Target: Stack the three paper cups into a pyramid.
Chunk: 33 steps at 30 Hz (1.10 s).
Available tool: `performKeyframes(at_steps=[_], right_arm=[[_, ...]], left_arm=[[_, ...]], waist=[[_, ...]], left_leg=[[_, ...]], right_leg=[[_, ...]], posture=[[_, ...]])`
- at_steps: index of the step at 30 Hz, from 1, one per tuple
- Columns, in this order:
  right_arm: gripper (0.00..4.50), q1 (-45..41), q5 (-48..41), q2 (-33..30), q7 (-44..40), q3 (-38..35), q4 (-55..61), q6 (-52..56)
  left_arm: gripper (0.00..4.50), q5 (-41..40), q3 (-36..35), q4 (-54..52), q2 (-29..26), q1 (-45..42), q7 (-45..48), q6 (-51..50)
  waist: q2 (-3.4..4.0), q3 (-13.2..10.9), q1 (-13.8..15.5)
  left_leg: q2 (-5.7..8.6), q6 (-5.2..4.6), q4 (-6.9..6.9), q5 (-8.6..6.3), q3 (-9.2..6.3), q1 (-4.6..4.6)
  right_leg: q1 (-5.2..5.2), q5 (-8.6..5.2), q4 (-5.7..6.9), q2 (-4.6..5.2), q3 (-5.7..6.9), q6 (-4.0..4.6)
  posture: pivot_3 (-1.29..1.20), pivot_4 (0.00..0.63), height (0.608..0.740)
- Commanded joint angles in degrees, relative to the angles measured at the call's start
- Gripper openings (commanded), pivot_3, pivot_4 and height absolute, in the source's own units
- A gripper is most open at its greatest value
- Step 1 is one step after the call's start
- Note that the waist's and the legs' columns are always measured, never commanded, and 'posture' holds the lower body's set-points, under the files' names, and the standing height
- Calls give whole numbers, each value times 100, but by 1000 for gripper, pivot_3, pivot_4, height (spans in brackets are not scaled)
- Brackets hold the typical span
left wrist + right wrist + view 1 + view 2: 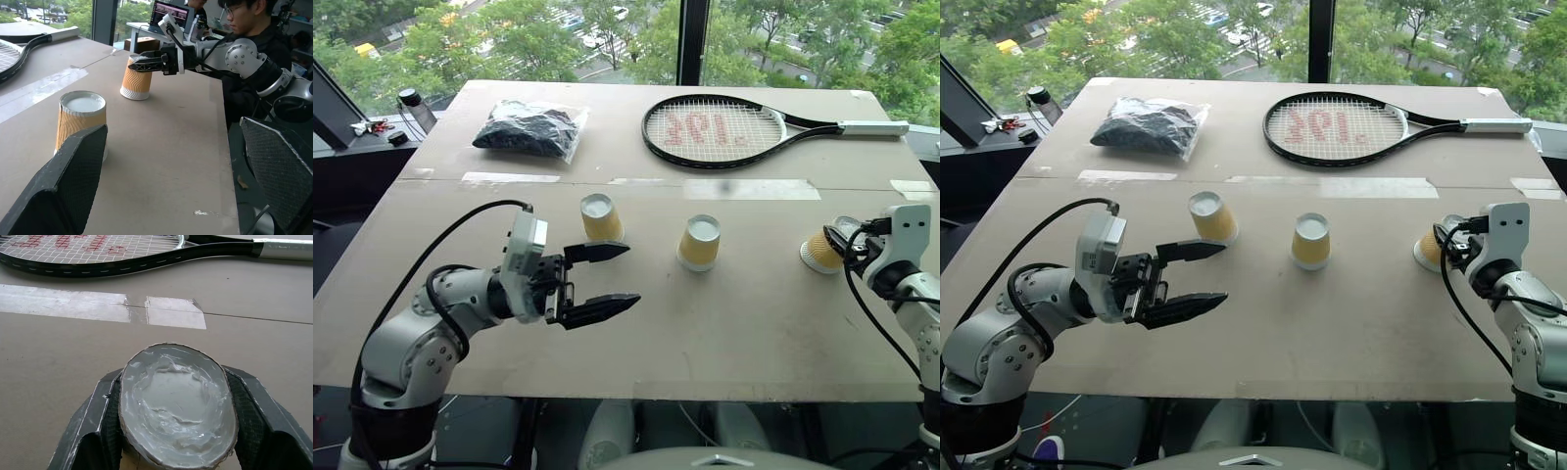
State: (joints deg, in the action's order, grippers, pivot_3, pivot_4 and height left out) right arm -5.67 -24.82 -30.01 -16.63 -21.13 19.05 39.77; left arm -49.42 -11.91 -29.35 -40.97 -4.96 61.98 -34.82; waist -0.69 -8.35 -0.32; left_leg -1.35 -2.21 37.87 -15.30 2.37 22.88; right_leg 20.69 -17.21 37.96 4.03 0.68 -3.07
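Left eye view: right pincer [835, 245] clamps right cup [819, 252]; left pincer [617, 279] agape; racket [724, 131] beyond.

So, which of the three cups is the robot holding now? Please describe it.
On the table, below the tennis racket, three upside-down paper cups form a row. It is the rightmost cup, squeezed between the right gripper's fingers.

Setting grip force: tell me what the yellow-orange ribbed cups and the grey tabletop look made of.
Yellow-orange ribbed cups: apparently paper, matte, with a wavy embossed sleeve and white rims; the one in the right gripper is squashed oval. Grey tabletop: looks like matte fibreboard or cardboard sheets, seam taped.
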Motion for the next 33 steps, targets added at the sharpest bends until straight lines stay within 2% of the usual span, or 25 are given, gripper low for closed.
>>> performKeyframes(at_steps=[1, 5, 9, 12, 33], right_arm=[[2085, 22, -327, -111, -373, -116, 614, -144], [2085, 18, -902, -270, -1031, 453, 1448, 132], [2085, -353, -601, -435, -1276, 1441, 1553, 106], [2085, -602, -430, -475, -1369, 1731, 1306, 13], [2085, -1150, 430, -363, -1903, 2462, 76, -738]], left_arm=[[4500, 141, -151, -149, 54, 140, -139, 337], [4500, 92, -267, -13, -1, 475, 120, 514], [4500, -13, -430, 161, -215, 712, 408, 492], [4500, -58, -505, 157, -279, 835, 505, 503], [4500, -215, -1070, -186, -261, 1600, 414, 578]], waist=[[1, -1, -12], [4, -3, -57], [3, -4, -54], [-3, -8, -13], [-12, -18, -36]], left_leg=[[0, 0, -2, 0, 1, 0], [-3, -2, -7, -1, 2, -1], [-5, -3, -10, -2, 1, -5], [-2, -3, -9, -2, 0, -4], [0, -3, -12, -2, -4, 0]], right_leg=[[1, 0, 0, 0, -2, 0], [3, 0, -1, 0, -3, 0], [4, 0, 0, -1, -1, 1], [3, 0, -1, 3, 0, 1], [5, 0, -7, 13, 4, 2]], posture=[[0, 150, 740], [0, 150, 740], [0, 150, 740], [0, 150, 740], [0, 150, 740]])
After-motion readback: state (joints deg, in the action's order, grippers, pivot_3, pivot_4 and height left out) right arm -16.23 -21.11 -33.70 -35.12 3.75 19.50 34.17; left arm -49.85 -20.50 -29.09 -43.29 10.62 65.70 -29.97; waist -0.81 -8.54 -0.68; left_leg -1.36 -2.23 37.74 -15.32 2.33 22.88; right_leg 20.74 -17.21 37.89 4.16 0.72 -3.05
